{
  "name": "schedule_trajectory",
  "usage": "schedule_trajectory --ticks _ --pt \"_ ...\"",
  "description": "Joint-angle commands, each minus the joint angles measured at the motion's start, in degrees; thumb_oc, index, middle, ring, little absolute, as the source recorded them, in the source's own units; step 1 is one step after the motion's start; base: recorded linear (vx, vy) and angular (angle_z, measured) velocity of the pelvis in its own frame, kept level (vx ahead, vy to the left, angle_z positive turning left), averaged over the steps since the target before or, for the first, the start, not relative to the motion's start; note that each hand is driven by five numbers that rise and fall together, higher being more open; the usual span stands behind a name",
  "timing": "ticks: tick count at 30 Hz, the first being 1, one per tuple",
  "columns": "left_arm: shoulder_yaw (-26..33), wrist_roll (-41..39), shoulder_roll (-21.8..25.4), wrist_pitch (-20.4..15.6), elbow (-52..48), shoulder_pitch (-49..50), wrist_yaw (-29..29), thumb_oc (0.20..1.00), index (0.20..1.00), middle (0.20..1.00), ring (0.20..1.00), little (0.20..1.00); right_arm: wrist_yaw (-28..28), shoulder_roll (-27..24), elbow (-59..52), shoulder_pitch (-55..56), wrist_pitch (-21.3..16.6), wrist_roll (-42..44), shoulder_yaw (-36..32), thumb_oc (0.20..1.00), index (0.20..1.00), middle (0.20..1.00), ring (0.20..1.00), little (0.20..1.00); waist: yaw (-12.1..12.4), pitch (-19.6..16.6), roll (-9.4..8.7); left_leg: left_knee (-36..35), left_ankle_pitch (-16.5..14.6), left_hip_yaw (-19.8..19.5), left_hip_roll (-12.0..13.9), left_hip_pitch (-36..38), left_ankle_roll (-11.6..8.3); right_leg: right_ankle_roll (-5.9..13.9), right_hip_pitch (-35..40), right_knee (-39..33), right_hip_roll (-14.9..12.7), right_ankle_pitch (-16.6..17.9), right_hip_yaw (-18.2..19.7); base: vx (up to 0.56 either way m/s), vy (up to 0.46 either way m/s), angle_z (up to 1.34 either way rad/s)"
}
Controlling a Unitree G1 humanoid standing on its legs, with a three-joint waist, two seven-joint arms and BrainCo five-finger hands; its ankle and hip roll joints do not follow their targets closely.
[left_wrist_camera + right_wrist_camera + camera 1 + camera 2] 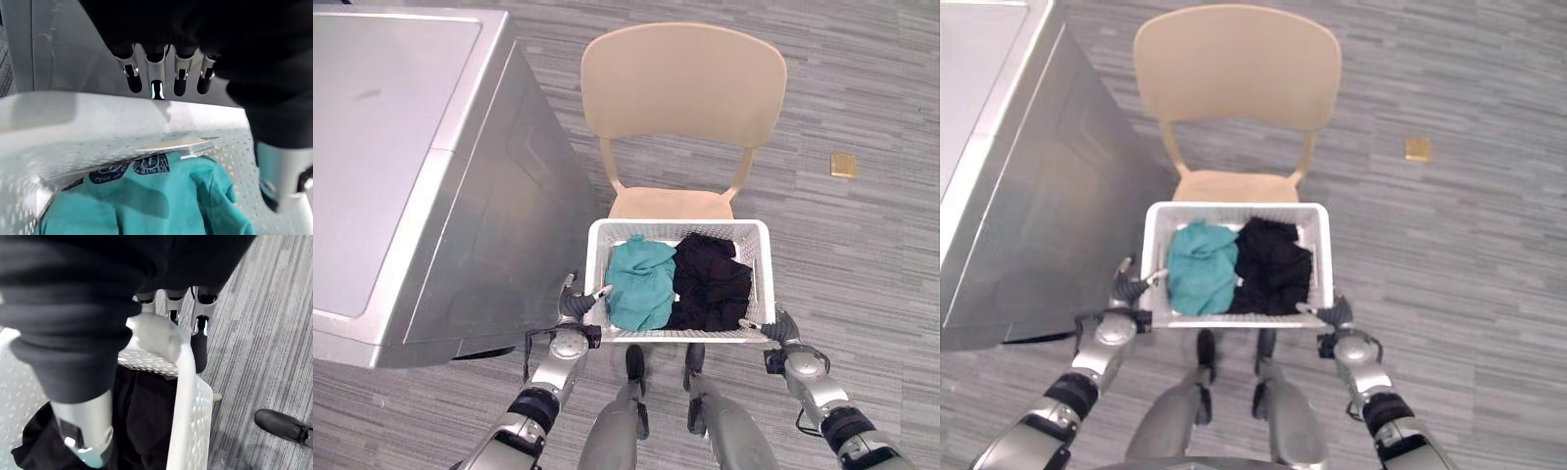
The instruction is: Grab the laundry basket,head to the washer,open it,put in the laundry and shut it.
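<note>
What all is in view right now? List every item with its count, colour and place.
laundry basket: one, white, perforated, on the front of the chair seat
teal garment: one, in the basket's left half
black garment: one, in the basket's right half
chair: one, beige, behind the basket
washer: one, silver-grey, left of the chair
small tan square: one, on the floor, right of the chair
floor: grey striped
left hand: at the basket's near left corner, fingers outside, thumb inside
right hand: at the near right corner, likewise
</note>
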Motion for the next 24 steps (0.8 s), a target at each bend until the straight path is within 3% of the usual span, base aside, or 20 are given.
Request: schedule_trajectory --ticks 1,9,15,18,24 --pt "-1.3 0.7 -0.6 -3.3 -3.5 -1.7 -1.5 1.0 1.0 1.0 1.0 1.0 2.0 4.0 -3.5 -1.6 -4.0 3.6 1.2 1.0 1.0 1.0 1.0 1.0 0.6 -2.2 -1.92 3.7 -3.2 -1.5 -2.6 -4.6 0.0 4.27 -0.3 -0.1 -0.9 -3.1 3.5 0.0 0.0 0.0" --pt "2.7 3.6 2.9 -3.6 -8.2 0.7 -1.2 1.0 1.0 1.0 1.0 1.0 3.4 -0.2 -6.9 0.0 -4.3 0.5 -0.9 1.0 1.0 1.0 1.0 1.0 1.3 -2.6 -1.89 1.0 -1.9 -1.9 -2.4 -3.1 -0.18 4.68 0.7 -1.1 -0.6 -3.3 2.8 0.01 -0.048 0.01" --pt "10.2 3.3 5.2 -4.5 -13.9 15.7 -5.8 1.0 1.0 1.0 1.0 1.0 8.1 -6.7 -9.9 9.4 -4.8 -3.7 -7.3 1.0 1.0 1.0 1.0 1.0 2.1 -3.7 -1.12 0.0 -2.3 -2.5 -2.2 2.1 -0.51 4.72 5.3 -0.4 -0.7 -5.7 2.1 0.07 -0.044 0.0" --pt "11.2 3.2 5.5 -4.0 -14.2 19.3 -7.8 1.0 1.0 1.0 1.0 1.0 9.4 -7.9 -10.4 11.7 -4.8 -4.9 -9.0 1.0 1.0 1.0 1.0 1.0 2.2 -4.3 -0.83 0.1 -2.5 -2.9 -2.1 3.3 -0.54 4.62 6.4 0.2 -0.8 -6.5 1.7 0.05 -0.045 0.16" --pt "11.1 3.7 3.3 -1.9 -2.6 26.7 -13.0 1.0 1.0 1.0 1.0 1.0 11.2 -8.0 -2.4 15.8 -4.1 -11.9 -9.1 1.0 1.0 1.0 1.0 1.0 3.1 -6.2 0.23 1.0 -3.9 -3.2 -2.1 8.6 -0.53 4.33 11.5 2.3 -0.9 -9.2 1.0 0.02 -0.033 0.12"
